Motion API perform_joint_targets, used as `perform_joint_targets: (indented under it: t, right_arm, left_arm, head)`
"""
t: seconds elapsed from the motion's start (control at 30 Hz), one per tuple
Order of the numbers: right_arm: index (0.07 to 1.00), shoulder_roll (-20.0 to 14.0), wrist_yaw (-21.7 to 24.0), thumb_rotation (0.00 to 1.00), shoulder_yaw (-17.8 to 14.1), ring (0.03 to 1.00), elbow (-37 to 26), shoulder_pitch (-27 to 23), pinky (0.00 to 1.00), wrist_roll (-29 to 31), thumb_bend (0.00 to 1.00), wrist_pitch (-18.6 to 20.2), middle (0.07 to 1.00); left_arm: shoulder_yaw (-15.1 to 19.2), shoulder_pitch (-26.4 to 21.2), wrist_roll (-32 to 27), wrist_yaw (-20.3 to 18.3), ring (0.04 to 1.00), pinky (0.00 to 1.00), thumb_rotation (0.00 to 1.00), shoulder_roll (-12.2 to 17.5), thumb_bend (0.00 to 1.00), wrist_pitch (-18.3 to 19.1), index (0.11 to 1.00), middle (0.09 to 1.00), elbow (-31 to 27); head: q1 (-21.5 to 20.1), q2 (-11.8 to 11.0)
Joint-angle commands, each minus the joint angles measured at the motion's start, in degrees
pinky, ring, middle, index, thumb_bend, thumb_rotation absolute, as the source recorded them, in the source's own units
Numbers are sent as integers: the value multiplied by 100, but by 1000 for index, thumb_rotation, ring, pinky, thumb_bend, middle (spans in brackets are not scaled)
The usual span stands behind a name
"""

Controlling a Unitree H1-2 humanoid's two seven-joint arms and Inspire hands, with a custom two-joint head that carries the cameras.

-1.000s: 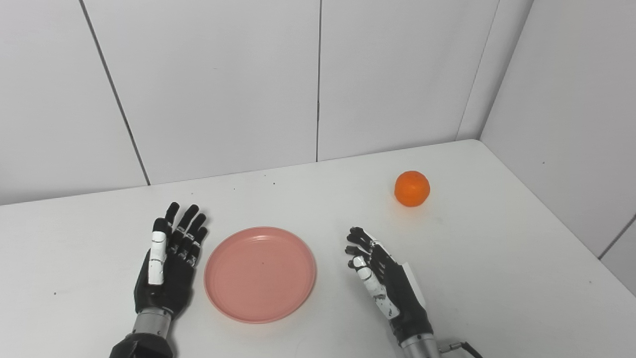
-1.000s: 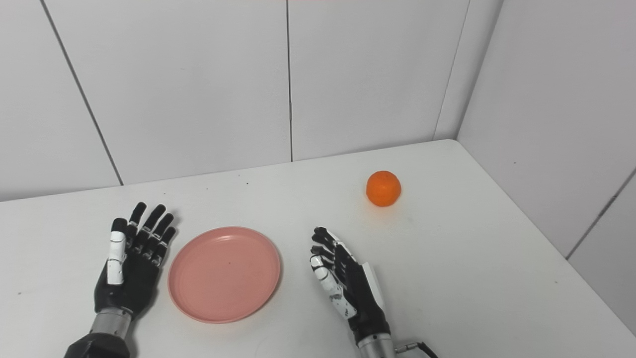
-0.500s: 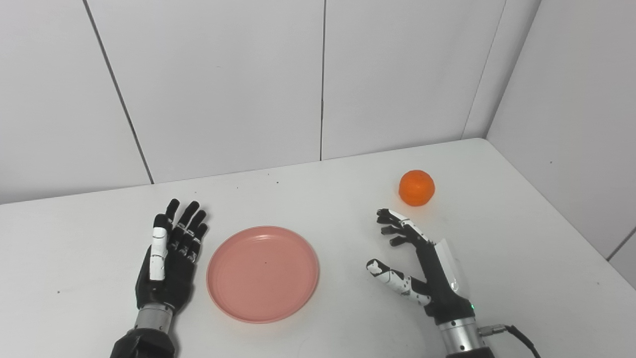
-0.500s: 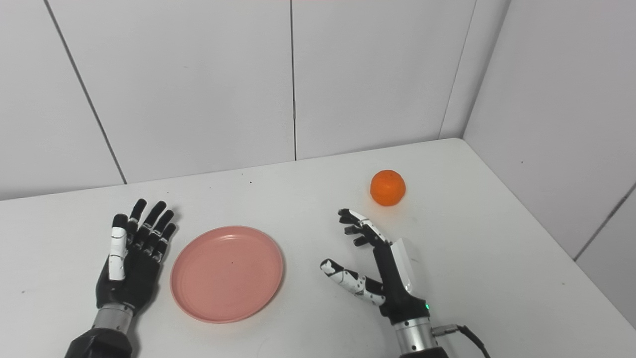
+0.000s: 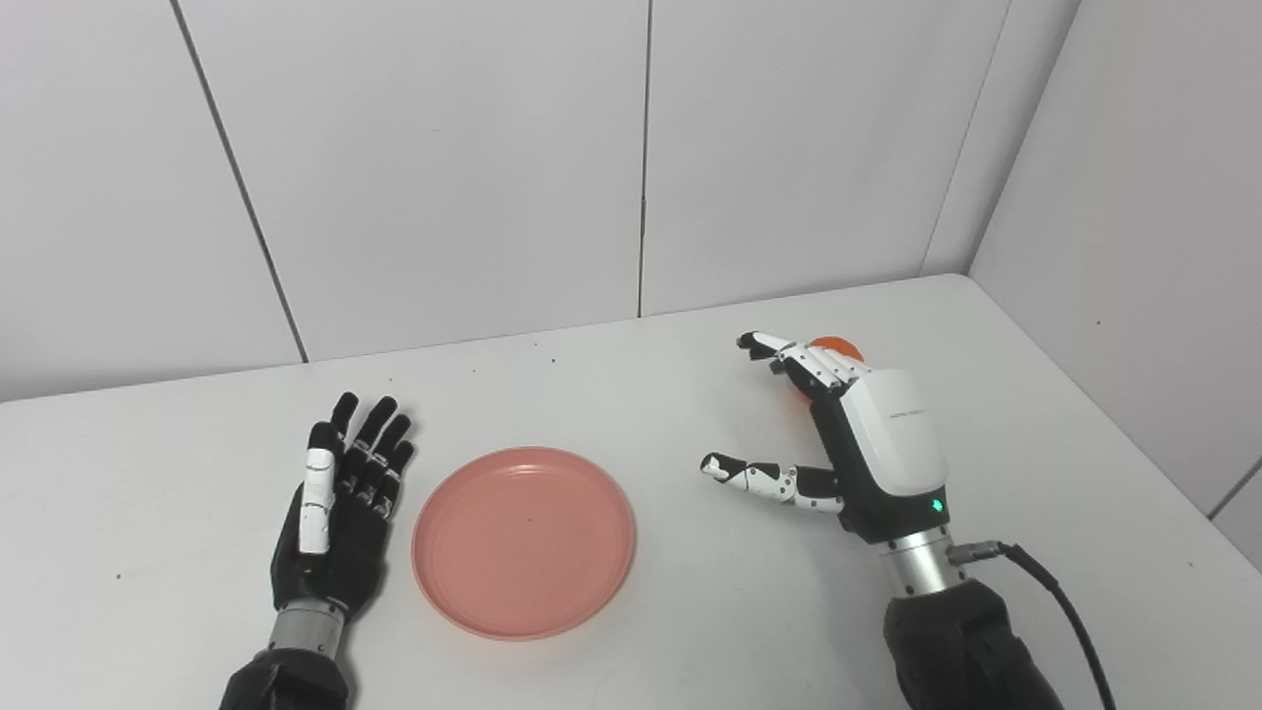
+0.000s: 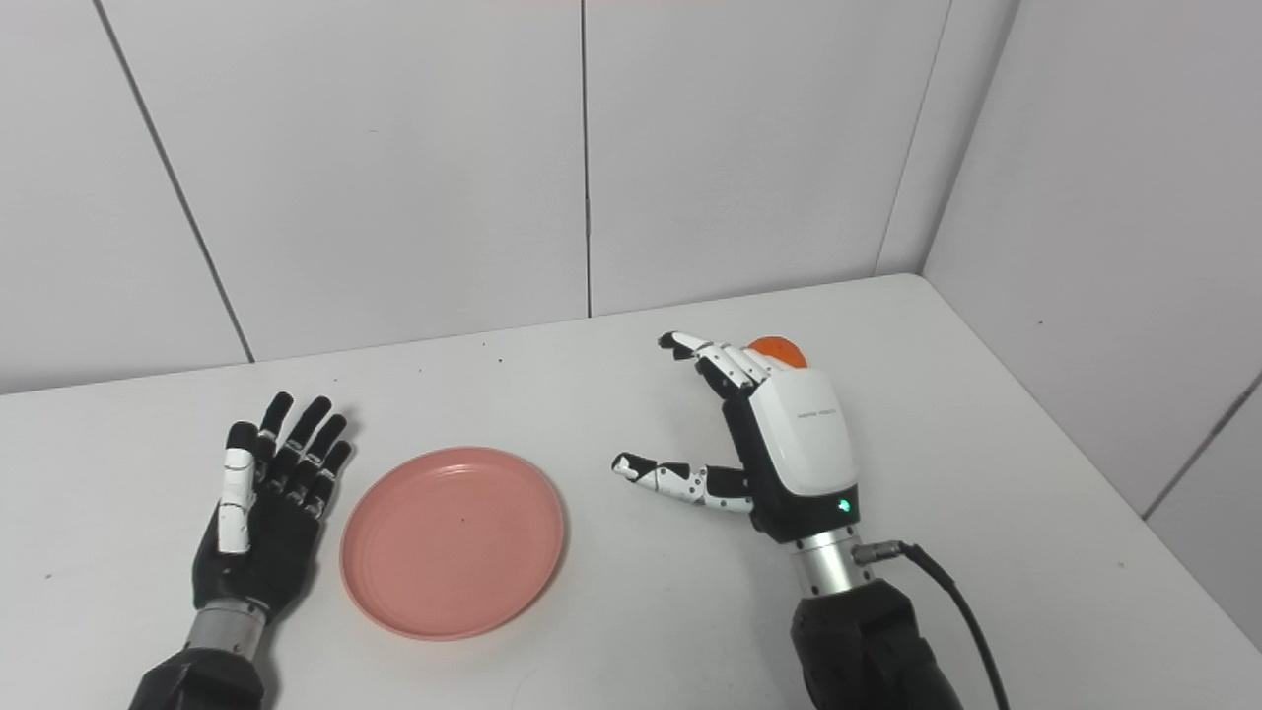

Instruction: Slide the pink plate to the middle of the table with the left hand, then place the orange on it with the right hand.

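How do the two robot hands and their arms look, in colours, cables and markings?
Both hands are black with white finger segments, silver wrists and black forearms. The right hand has a white back cover with small grey lettering, a green light and a black cable at the wrist. The left hand shows neither cable nor light.

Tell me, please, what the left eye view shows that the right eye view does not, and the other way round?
Only the left eye view: little of its own, just slightly more table left of the left hand. Only the right eye view: more bare table on the right side, and more of the side wall. Both share: the plate beside the open, flat left hand, and the open right hand raised in front of the orange, which shows only as a sliver above its fingers.
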Motion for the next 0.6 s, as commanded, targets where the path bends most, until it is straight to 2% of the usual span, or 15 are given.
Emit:
perform_joint_targets:
  t: [0.0, 0.23, 0.43, 0.57]
  right_arm:
    - [736, -149, -102, 907, -66, 673, -39, -290, 573, -152, 844, 203, 722]
    - [729, -474, -148, 904, 9, 693, 297, -694, 616, -648, 861, 525, 732]
    - [716, -713, -346, 904, 41, 729, 736, -1078, 739, -841, 854, 632, 737]
    - [719, -861, -239, 915, 28, 740, 1051, -1299, 714, -773, 862, 776, 751]
  left_arm:
    - [3, 149, 78, -14, 930, 986, 629, 16, 785, 10, 982, 903, 152]
    - [13, 201, 43, 11, 941, 1000, 608, 3, 774, 71, 984, 900, 113]
    - [1, 221, 36, -3, 940, 1000, 608, 7, 761, 86, 991, 902, 93]
    - [-13, 254, 51, 32, 944, 1000, 612, -16, 751, 116, 993, 898, 39]
  head:
    - [-5, 1]
    - [31, 17]
    - [36, 13]
    - [62, 15]
